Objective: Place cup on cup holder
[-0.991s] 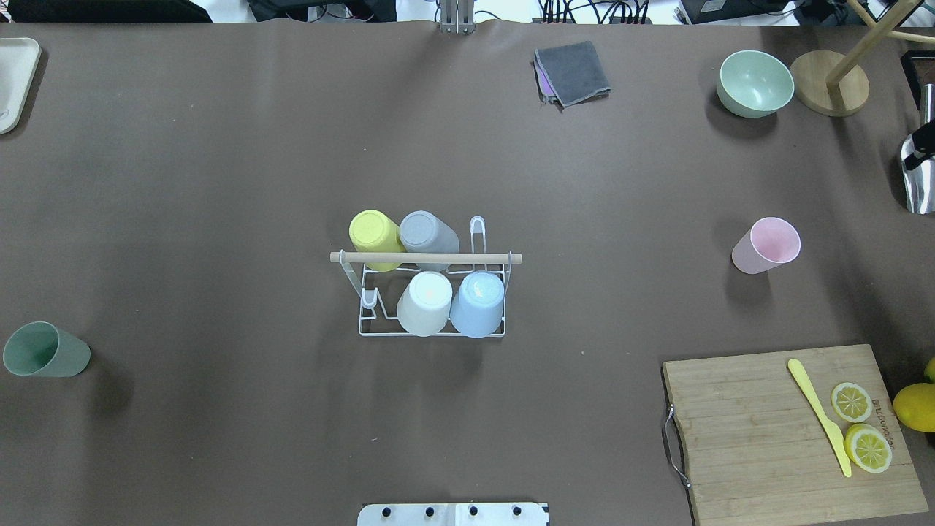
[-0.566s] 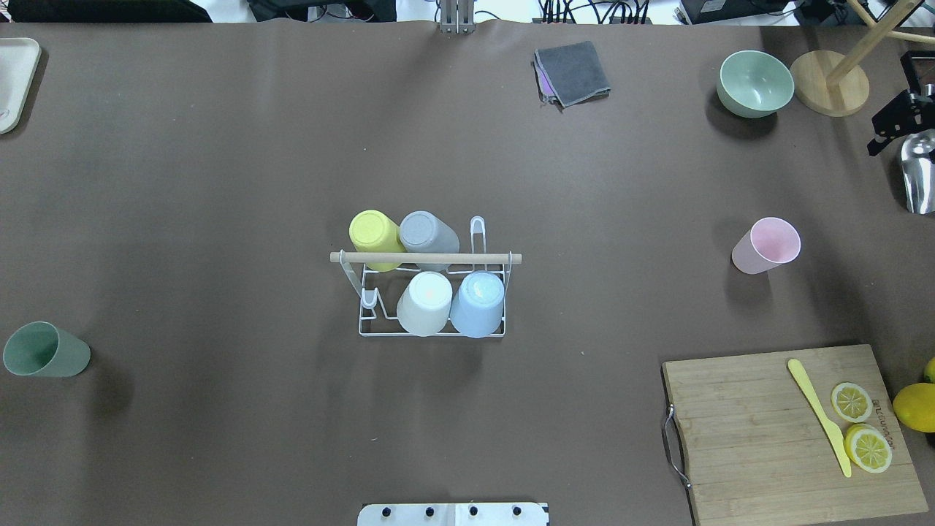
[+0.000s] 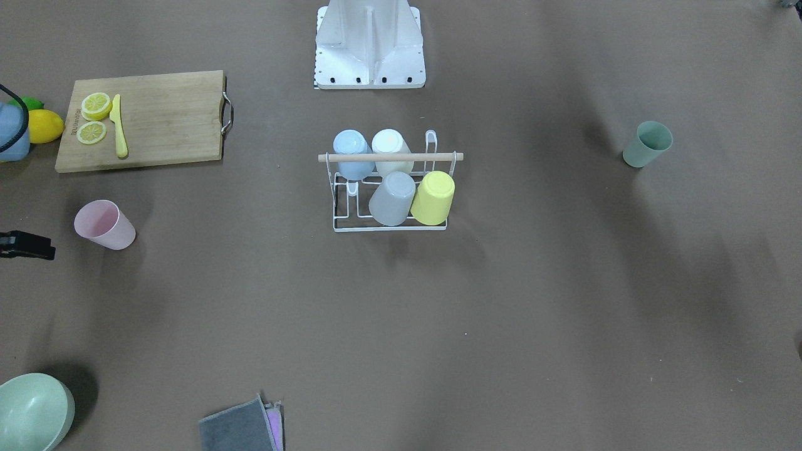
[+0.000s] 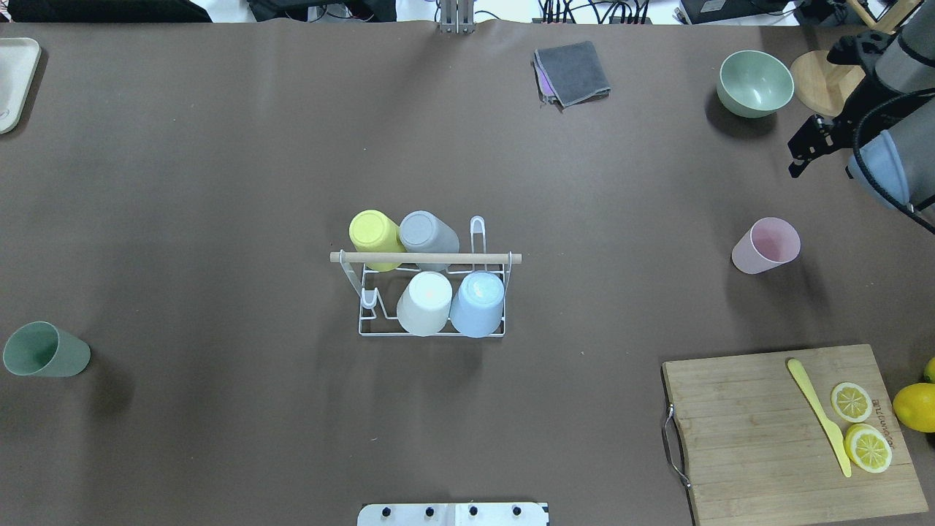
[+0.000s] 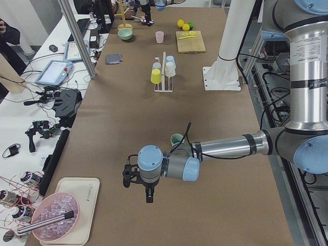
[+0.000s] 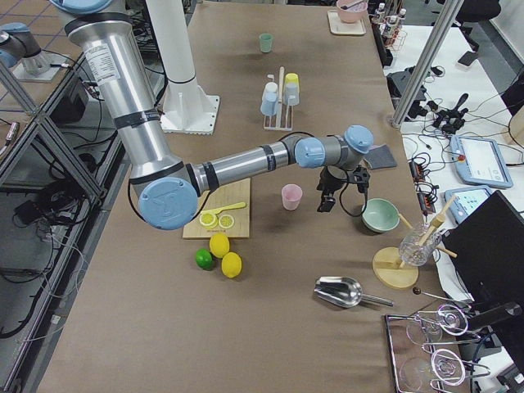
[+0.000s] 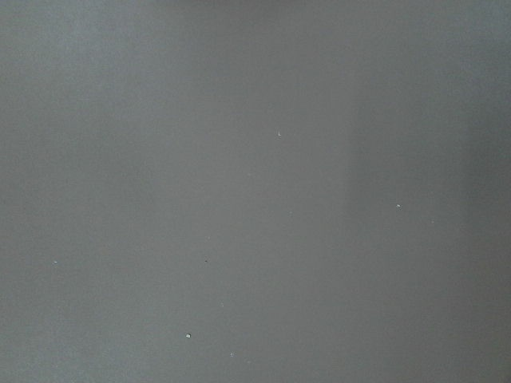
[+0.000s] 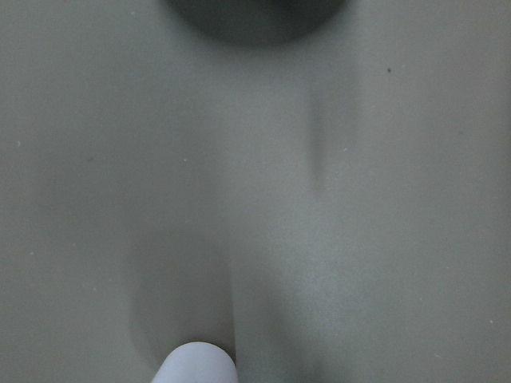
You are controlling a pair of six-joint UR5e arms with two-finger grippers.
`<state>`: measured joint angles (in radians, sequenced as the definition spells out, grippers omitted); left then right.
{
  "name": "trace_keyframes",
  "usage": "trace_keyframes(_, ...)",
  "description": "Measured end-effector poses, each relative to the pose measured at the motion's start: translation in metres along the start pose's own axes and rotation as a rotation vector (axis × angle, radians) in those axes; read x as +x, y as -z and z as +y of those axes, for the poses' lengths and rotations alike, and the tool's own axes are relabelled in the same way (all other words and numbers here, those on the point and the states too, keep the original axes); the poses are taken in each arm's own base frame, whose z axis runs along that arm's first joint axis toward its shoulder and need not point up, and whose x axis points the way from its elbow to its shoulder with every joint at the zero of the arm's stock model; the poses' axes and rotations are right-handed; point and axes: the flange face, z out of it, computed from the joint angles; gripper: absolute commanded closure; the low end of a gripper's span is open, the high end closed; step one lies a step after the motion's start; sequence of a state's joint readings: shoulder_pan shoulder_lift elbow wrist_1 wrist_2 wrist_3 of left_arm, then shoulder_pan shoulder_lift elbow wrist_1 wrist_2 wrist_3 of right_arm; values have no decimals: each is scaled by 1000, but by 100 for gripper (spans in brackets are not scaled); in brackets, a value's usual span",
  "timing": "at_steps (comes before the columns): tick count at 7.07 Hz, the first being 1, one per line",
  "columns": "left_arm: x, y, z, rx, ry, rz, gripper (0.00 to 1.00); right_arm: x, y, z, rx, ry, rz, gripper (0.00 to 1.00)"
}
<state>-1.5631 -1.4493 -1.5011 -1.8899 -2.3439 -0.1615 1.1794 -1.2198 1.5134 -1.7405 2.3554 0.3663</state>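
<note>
Presently four cups (image 4: 426, 296) occupy the cup holder (image 4: 497, 257); pink cup (image 4: 765, 246) stands loose at 3 o'clock; left gripper (image 5: 137, 185), right gripper (image 4: 800, 157): closure indeterminable.

The desk (image 4: 219, 146) is plain dull brown. The cup holder (image 4: 438, 257) is white wire with a pale wooden handle; on it are a yellow cup (image 4: 372, 231), a grey cup (image 4: 428, 231), a cream cup (image 4: 426, 301) and a light blue cup (image 4: 478, 301). At the right stands a pink cup (image 4: 765, 246), at the left a dark green cup (image 4: 45, 351). The far bowl (image 4: 754, 82) is pale green, the cloth (image 4: 574, 71) grey over purple.
</note>
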Motion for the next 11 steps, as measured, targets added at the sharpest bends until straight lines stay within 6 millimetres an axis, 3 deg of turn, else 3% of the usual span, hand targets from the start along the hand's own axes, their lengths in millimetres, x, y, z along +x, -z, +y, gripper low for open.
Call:
trace_keyframes(3, -3, -3, 0, -5, 5, -1, 2, -5, -14, -1, -43, -10, -2, 2)
trace_keyframes(6, -4, -4, -3, -6, 4, -2, 2, -15, -23, -21, -104, -53, -29, 2)
trace_keyframes(8, -3, -3, -4, -4, 3, -1, 2, -43, -10, -34, -155, -95, -30, 2)
trace_keyframes(9, -3, -3, -5, -3, 3, -1, 2, -52, -15, -35, -183, -107, -27, 4)
trace_keyframes(11, -1, -2, -5, -1, 1, 0, 2, -61, -46, -33, -245, -71, -17, 5)
